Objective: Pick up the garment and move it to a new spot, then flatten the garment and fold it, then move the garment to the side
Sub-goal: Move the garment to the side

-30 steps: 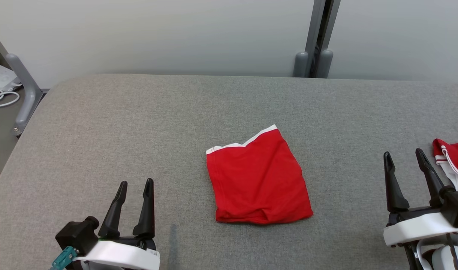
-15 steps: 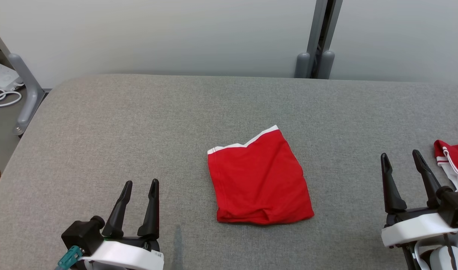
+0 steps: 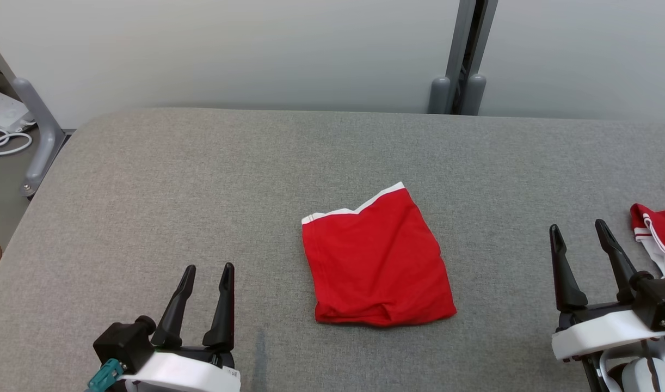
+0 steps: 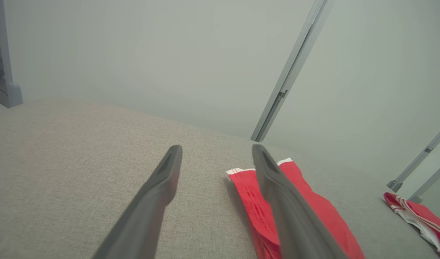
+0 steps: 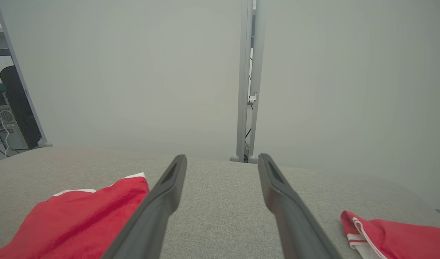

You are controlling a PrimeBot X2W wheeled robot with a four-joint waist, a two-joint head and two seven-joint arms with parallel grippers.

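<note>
Your red garment (image 3: 377, 258) lies folded at the centre of the grey padded surface (image 3: 202, 163). The left gripper (image 3: 209, 267) at its 8 o'clock and the right gripper (image 3: 577, 226) at its 3 o'clock are both spread and empty. Expect light, limp cloth that sags, so pinch the white-banded edge at 12 o'clock. Another red garment (image 3: 656, 231) lies far out at 3 o'clock, and a pale wall (image 3: 256, 49) stands behind.

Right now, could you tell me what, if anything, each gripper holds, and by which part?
Nothing; left gripper and right gripper stand open, clear of the red garment.
</note>
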